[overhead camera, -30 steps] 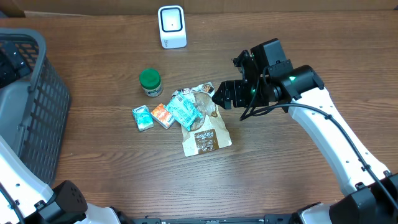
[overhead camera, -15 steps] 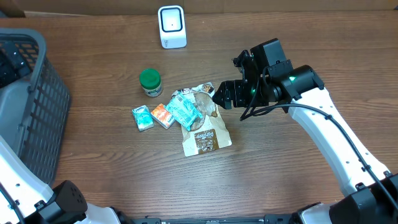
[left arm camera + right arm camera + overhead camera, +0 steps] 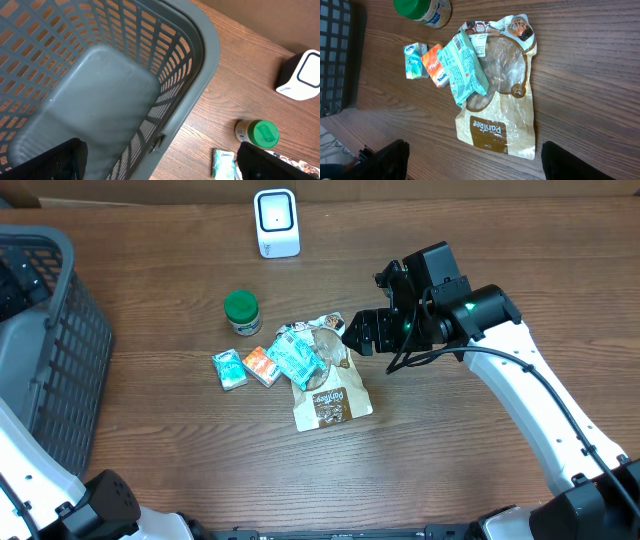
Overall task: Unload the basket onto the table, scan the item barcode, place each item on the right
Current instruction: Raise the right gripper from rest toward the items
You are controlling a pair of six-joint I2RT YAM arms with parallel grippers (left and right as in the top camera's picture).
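– Two claws, both spread wide and gripping nothing: I'm seeing the left claw [image 3: 160, 167] hanging over the basket [image 3: 100, 100].
– Where's the brown bag [image 3: 335, 402] lying?
– Flat on the tabletop [image 3: 180, 460], its top end just beside my right claw [image 3: 350, 332]. Nothing is shifting since a second ago.

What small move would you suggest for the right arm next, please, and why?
Probably ease the open right gripper down toward the teal packet. It lies topmost, across the brown bag, the gripper hovers empty nearby, and something must be picked up before the white scanner can read it.
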